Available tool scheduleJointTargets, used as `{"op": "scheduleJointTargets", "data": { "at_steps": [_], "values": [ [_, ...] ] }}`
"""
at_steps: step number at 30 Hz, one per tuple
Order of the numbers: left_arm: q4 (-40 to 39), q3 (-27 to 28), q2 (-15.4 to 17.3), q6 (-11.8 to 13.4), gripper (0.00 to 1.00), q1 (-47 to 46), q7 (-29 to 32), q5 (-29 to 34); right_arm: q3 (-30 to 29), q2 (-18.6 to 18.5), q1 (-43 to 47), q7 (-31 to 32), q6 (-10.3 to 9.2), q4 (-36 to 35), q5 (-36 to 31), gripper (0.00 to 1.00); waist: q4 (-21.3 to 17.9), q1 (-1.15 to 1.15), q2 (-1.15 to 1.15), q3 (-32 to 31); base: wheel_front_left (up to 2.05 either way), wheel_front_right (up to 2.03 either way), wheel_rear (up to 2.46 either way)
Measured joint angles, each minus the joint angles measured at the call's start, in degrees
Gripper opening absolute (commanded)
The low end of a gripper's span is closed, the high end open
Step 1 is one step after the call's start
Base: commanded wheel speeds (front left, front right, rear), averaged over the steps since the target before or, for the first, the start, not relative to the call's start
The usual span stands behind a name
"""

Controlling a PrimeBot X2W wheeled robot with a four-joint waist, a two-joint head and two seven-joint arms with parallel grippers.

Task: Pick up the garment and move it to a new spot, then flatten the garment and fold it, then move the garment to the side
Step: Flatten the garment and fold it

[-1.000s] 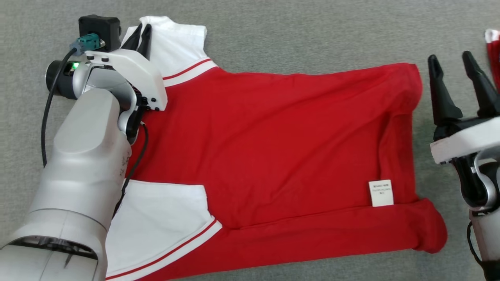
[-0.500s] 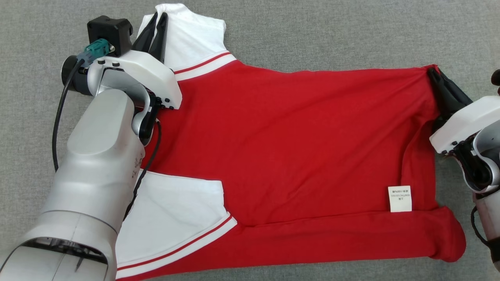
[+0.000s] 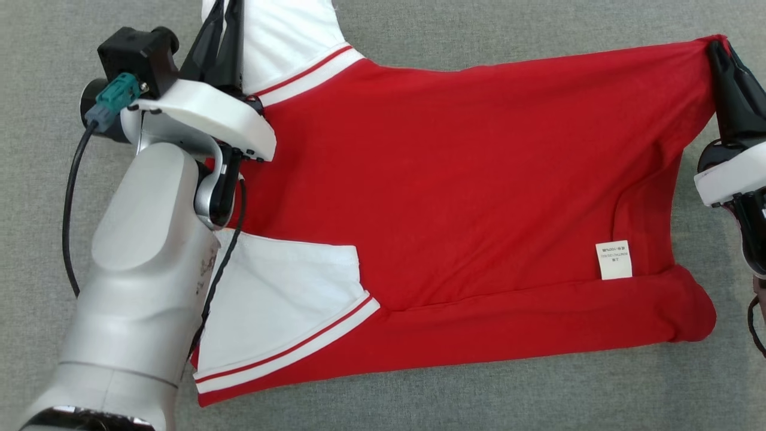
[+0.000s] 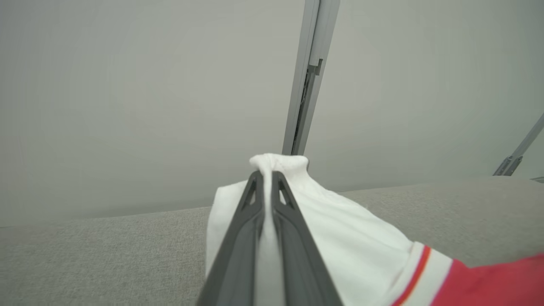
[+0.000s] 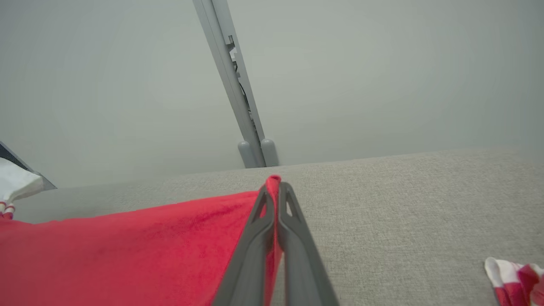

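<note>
Garment: our red T-shirt [image 3: 467,179] with white sleeves lies spread across the grey fabric-covered bench [image 3: 538,395], its far edge raised between our two grips.
Left gripper [image 3: 224,30]: fingers closed on the far white sleeve [image 3: 287,36]; in the left wrist view the white cloth [image 4: 340,246] bunches out past the tips.
Right gripper [image 3: 727,66]: fingers closed on the far red hem corner [image 3: 700,51]; the right wrist view shows red cloth [image 5: 127,250] pinched between them.
Why held so: gripping the two far corners lets us pull the edge taut, which we judge serves flattening before a fold.
Near side: the other white sleeve [image 3: 281,311] lies folded in over the body, and the near red edge [image 3: 538,323] is rolled over; a white care label [image 3: 613,260] shows, so we read the shirt as inside out.
Step in hand: flattening, in our judgement; folding not yet done.
Risk: the rolled near edge may stay creased unless smoothed.
Elsewhere: another red-and-white cloth item [image 5: 514,276] lies apart on the bench.
</note>
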Motion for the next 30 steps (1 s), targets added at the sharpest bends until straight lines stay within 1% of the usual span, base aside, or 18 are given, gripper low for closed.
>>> {"op": "scheduleJointTargets", "data": {
  "at_steps": [5,8,12,14,15,17,21,28,29,30],
  "values": [
    [-9.28,1.3,0.19,0.67,0.0,7.62,-0.01,0.74,-0.9,0.34,3.47,-0.16,0.0,-1.59,2.31,0.0,0.43,0.0,0.0,-0.87,0.0,0.0,0.0],
    [-15.55,1.76,0.27,1.03,0.0,13.93,-0.01,1.29,-1.74,0.96,6.72,-0.11,0.0,-3.09,4.57,0.0,0.58,0.0,0.0,-1.42,0.0,0.0,0.0],
    [-23.19,1.86,0.29,2.22,0.0,23.47,-0.01,1.75,-2.14,1.34,11.09,-0.43,-0.01,-5.06,5.55,0.0,0.6,0.0,0.0,-2.29,0.0,0.0,0.0],
    [-25.72,1.69,0.43,2.56,0.0,27.97,0.0,1.59,-2.59,1.89,13.02,-0.62,-0.01,-5.72,6.39,0.0,0.59,0.0,0.0,-2.69,0.0,0.0,0.0],
    [-26.98,1.62,0.63,3.12,0.0,30.14,0.01,1.62,-2.64,2.04,13.96,-0.78,-0.01,-6.02,6.43,0.0,0.56,0.0,0.0,-2.84,0.0,0.0,0.0],
    [-29.38,1.38,0.9,3.49,0.0,33.75,0.87,1.34,-2.76,2.08,15.64,-1.33,-0.01,-6.64,6.41,0.0,0.53,0.0,0.0,-3.23,0.0,0.0,0.0],
    [-33.87,0.79,1.47,5.02,0.0,39.97,2.69,1.24,-2.13,1.86,18.39,-2.35,-0.01,-7.4,5.72,0.0,0.52,0.0,0.0,-4.06,0.0,0.0,0.0],
    [-38.49,-0.09,2.1,6.43,0.0,47.18,6.5,0.46,-0.89,1.16,23.48,-5.32,-0.01,-9.74,3.26,0.0,0.94,0.0,0.0,-5.85,0.0,0.0,0.0],
    [-38.51,-0.09,2.16,6.49,0.0,47.95,7.11,0.07,-0.52,1.11,24.24,-5.37,0.0,-9.74,2.7,0.1,0.88,0.0,0.0,-6.05,0.0,0.0,0.0],
    [-38.45,-0.15,2.15,6.94,0.0,48.64,7.65,-0.14,-0.14,1.0,24.97,-5.66,-0.01,-9.6,1.33,0.29,0.8,0.0,0.0,-6.22,0.0,0.0,0.0]
  ]
}}
